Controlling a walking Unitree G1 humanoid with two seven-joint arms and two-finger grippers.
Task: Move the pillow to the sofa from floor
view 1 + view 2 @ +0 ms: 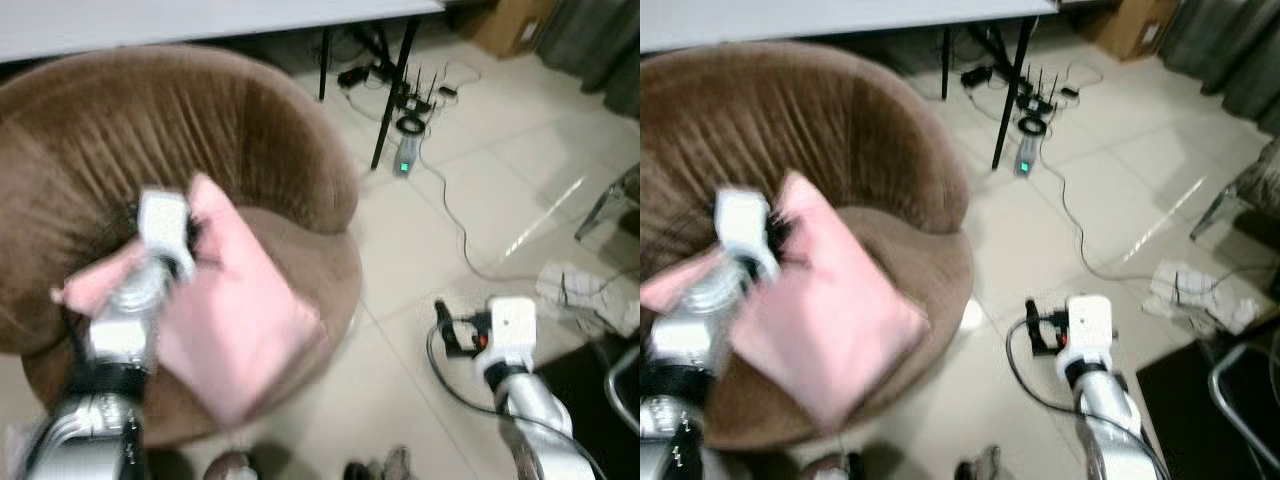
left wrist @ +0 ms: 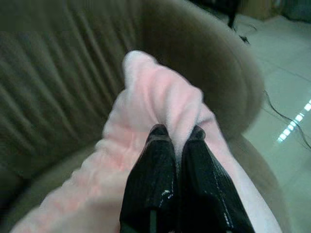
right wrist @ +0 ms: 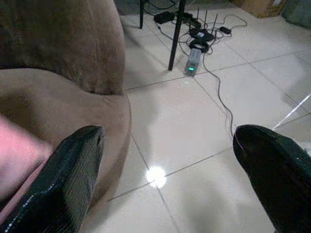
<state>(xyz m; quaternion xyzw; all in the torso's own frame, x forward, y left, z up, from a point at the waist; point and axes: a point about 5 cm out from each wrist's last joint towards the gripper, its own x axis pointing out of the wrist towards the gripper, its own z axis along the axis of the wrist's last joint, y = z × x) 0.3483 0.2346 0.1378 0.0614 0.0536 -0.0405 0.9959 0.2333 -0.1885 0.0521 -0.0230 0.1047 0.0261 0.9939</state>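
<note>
A pink pillow hangs over the seat of a round brown sofa chair, tilted, its lower corner near the seat's front edge. My left gripper is shut on a fold at the pillow's upper edge, with the brown backrest behind it. My right gripper is open and holds nothing, low over the tiled floor to the right of the chair. Its wrist hangs beside the seat's front.
A table's black legs stand behind the chair, with cables, a router and a power strip on the floor. Crumpled white material and a metal chair leg lie at the right. Shoes show near the bottom edge.
</note>
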